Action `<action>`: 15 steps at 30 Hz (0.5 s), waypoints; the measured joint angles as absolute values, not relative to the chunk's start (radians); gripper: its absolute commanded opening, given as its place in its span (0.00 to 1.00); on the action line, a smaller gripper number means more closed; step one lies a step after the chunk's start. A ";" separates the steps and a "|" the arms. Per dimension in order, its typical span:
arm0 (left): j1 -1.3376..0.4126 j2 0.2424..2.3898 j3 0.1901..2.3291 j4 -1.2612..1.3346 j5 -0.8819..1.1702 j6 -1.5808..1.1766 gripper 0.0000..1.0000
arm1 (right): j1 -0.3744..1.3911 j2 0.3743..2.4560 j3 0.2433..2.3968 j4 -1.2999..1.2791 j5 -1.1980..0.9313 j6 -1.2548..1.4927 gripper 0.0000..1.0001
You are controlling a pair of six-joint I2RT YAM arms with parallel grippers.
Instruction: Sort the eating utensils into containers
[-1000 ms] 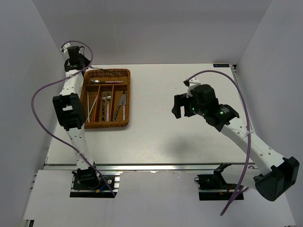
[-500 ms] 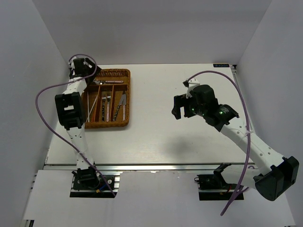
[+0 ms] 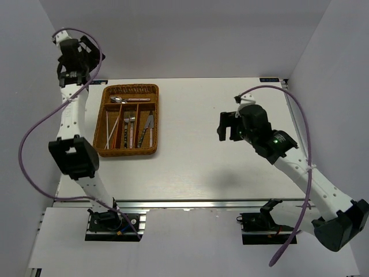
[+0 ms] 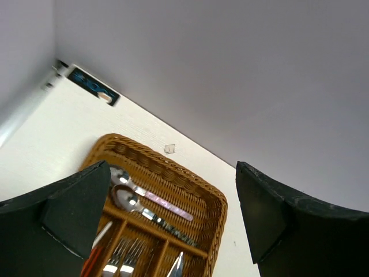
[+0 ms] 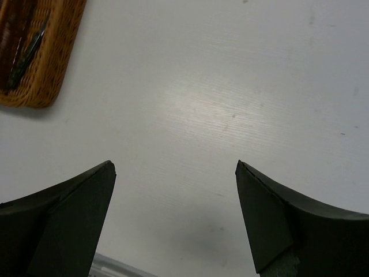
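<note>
The wicker tray [image 3: 156, 118] lies at the table's back left with the utensils in its slots. Two spoons [image 3: 128, 100] lie in the crosswise far slot, one with a pink handle [image 4: 167, 205]. Chopsticks [image 3: 110, 128], forks [image 3: 128, 120] and knives [image 3: 149, 123] lie in the long slots. My left gripper [image 3: 85, 51] is raised high, behind and left of the tray, open and empty; its view looks down on the tray's far end [image 4: 173, 168]. My right gripper [image 3: 226, 124] hovers open and empty over bare table to the right of the tray, whose corner [image 5: 49, 78] shows in its view.
White walls close in the table at the back and on both sides. A purple cable loops from each arm. A small blue label [image 4: 92, 86] sits at the table's far edge.
My left gripper opened at the tray's far left corner and rose up and back, away from the tray. My right arm shifted slightly to the right.
</note>
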State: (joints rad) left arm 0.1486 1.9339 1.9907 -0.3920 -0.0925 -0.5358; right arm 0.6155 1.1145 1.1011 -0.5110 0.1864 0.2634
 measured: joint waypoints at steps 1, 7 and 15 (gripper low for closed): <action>0.149 1.881 1.987 -0.427 -0.110 -0.514 0.98 | 0.615 1.094 1.101 -0.517 0.226 0.276 0.89; 0.149 1.415 1.532 -0.488 -0.192 -0.400 0.98 | 0.615 0.908 1.097 -0.552 0.466 0.309 0.89; 0.110 0.794 0.918 -0.562 -0.223 -0.374 0.98 | 0.613 0.744 1.070 -0.635 0.529 0.307 0.89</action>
